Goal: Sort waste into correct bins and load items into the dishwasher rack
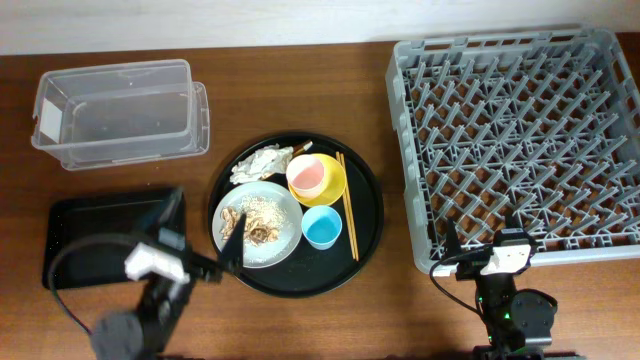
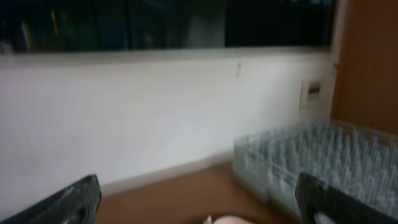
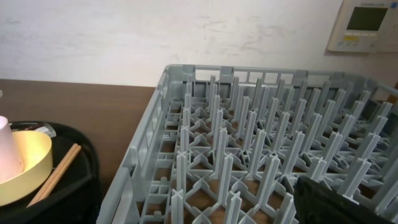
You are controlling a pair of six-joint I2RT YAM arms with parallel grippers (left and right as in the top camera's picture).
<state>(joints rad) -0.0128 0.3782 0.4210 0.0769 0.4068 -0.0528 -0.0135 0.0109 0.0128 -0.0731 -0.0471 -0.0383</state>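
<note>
On the round black tray (image 1: 368,215) lie a grey plate (image 1: 285,205) with beige food bits and brown scraps (image 1: 255,222), a crumpled white napkin (image 1: 262,162), a yellow bowl (image 1: 335,180) holding the pink cup (image 1: 310,175), a light-blue cup (image 1: 322,228) and wooden chopsticks (image 1: 347,205). My left gripper (image 1: 232,245) is open and empty over the plate's left edge; its fingers are wide apart in the left wrist view (image 2: 199,211). My right gripper (image 1: 480,245) looks open and empty at the front edge of the grey dishwasher rack (image 1: 520,140).
A clear plastic tub (image 1: 120,110) stands at the back left. A shallow black rectangular tray (image 1: 95,235) lies at the front left, partly under my left arm. The right wrist view shows the rack's pegs (image 3: 249,143), the yellow bowl (image 3: 28,162) and the chopsticks (image 3: 56,174).
</note>
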